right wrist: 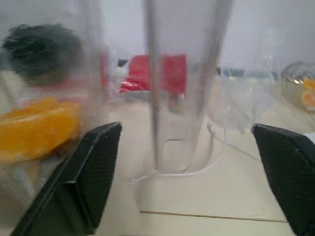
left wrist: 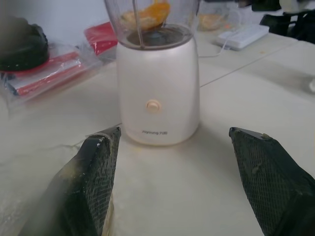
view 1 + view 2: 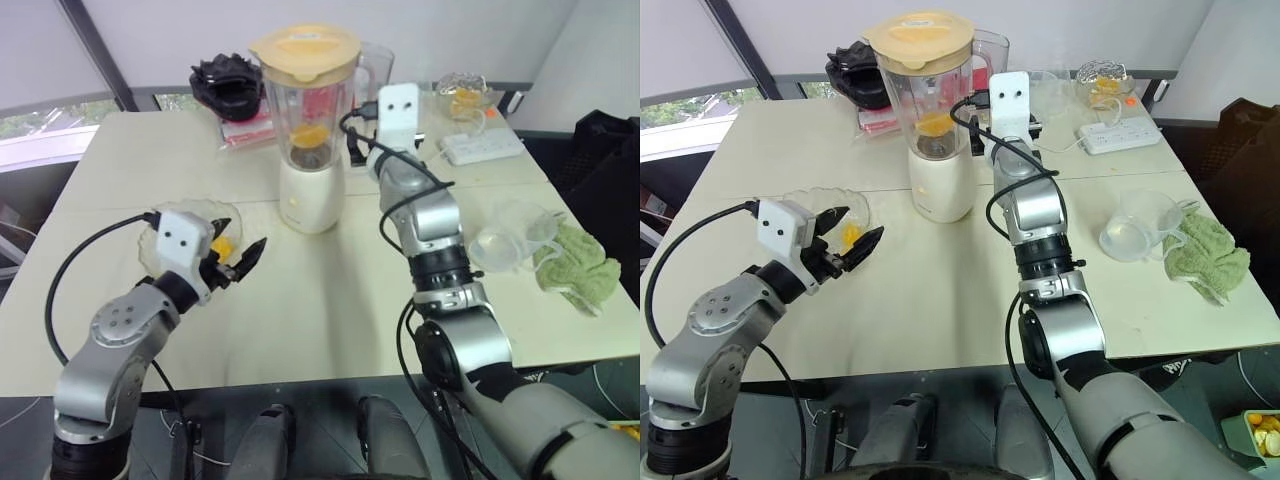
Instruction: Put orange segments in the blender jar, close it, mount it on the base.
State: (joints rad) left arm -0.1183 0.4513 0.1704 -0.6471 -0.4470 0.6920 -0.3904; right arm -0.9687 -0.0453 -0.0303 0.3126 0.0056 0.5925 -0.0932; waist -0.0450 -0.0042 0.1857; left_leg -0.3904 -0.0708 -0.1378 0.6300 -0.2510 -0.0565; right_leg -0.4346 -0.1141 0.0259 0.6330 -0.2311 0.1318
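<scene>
On the desk [image 3: 300, 320] in front of you, the biggest thing going is the blender: the blender jar [image 3: 306, 105] is already sitting upright on the base [image 3: 311, 195], with a flat pale-yellow lid [image 3: 304, 50] on top of it. You can see the orange segments [image 3: 307, 133] lying low inside the jar, just above the dark hub.

Your right arm reaches forward along the right side of the jar, and the right gripper [image 1: 187, 172] is level with the jar's clear handle [image 1: 179, 88]. The handle stands between the two black fingers [image 1: 88, 172], but the jaws are spread wide and neither finger touches it, so nothing's held there.

Your left gripper [image 3: 238, 262] hangs low over the near left part of the desk, pointing toward the base. Its jaws are wide apart too and empty, with the base framed between them in the left wrist view. Right beside that gripper is the shallow crinkled glass bowl [image 3: 862, 207], with a bit of yellow-orange fruit in it.

Off to your right there's a green cloth [image 3: 580, 265] with a clear plastic cup [image 3: 512, 240] standing upright just beside it. Further back you've got a white power strip [image 3: 483, 148], a red packet [image 3: 248, 130] with a black thing [image 3: 228, 82] on it, and a small glass dish [image 3: 465, 95] with some orange stuff in it.
</scene>
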